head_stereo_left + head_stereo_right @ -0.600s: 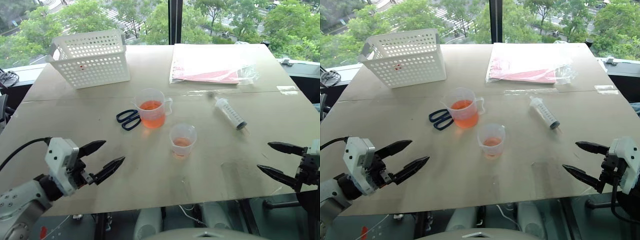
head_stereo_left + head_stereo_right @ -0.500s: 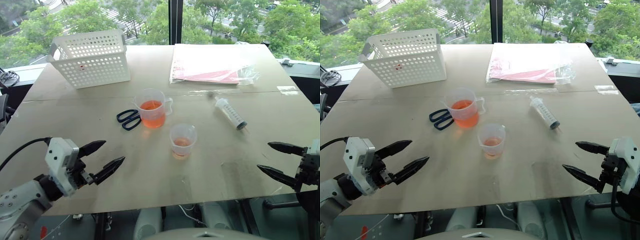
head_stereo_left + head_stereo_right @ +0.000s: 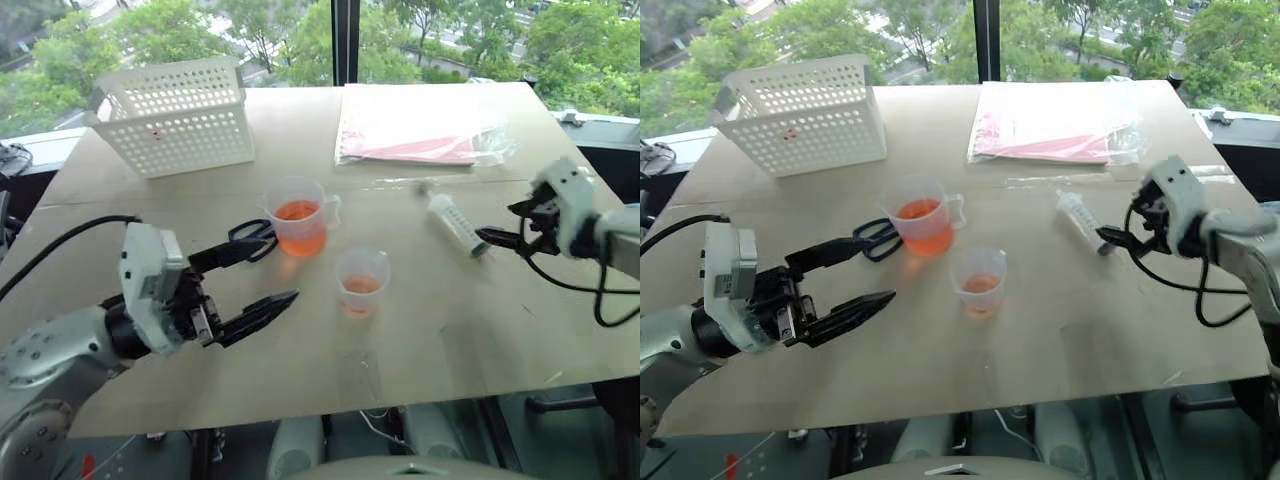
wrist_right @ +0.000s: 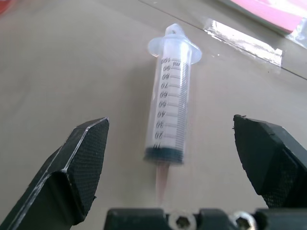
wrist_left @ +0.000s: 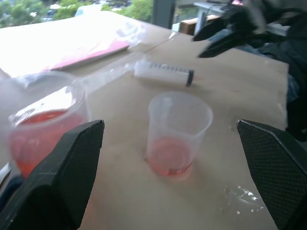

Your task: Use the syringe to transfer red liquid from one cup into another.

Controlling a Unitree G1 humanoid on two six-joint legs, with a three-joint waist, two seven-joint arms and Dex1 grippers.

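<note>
Scissors [image 3: 252, 233] partly hidden behind left claw [image 3: 262, 275] finger.

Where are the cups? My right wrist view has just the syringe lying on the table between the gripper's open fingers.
Observer: To the left of the syringe, mid-table: the handled measuring cup, with the smaller cup standing apart from it, nearer the robot.
Operator: Any liquid in them?
Observer: Both hold red liquid; the measuring cup holds more.
Operator: And the left gripper?
Observer: The left gripper is open and empty, hovering near the blue-handled scissors that lie beside the measuring cup.
</note>
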